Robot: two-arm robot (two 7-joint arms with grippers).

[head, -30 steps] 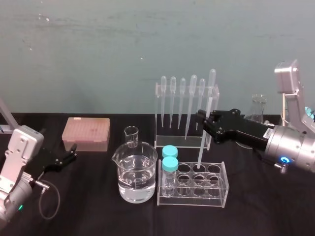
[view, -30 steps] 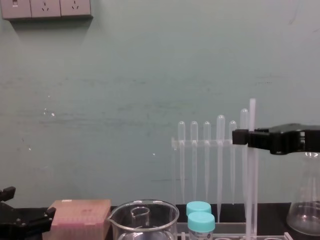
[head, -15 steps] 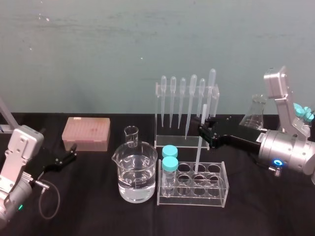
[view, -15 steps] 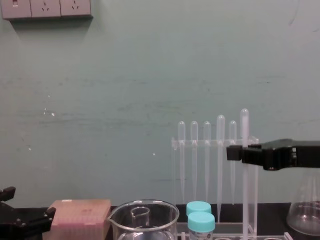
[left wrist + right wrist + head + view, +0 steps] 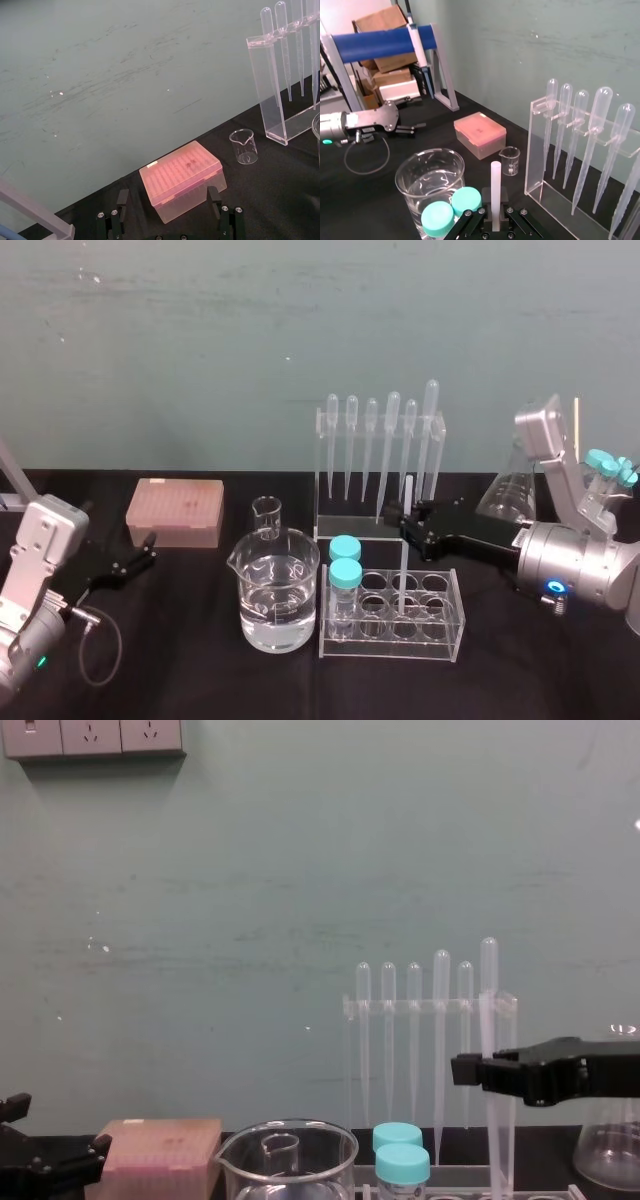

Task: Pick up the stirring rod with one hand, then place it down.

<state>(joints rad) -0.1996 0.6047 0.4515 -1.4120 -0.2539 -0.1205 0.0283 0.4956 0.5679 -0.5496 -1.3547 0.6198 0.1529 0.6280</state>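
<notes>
Black table point(image 5: 200, 670); stirring rod point(image 5: 404, 565) translucent, straight, seemingly upright

our right arm point(image 5: 565, 565) — reaching in from the right, forearm near level, low over the table | our right gripper point(image 5: 408, 524): black fingers closed on the stirring rod point(image 5: 403, 570), which we hold upright | our left arm point(image 5: 35, 575): parked at the left edge | our left gripper point(image 5: 148, 549) — fingers spread apart, pointing inward

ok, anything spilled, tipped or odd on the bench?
Nothing stands out. The right gripper holds the stirring rod upright in the tube rack, the water is inside the beaker, the pipettes hang straight. Left gripper sits parked, open, near the pink box.
</notes>
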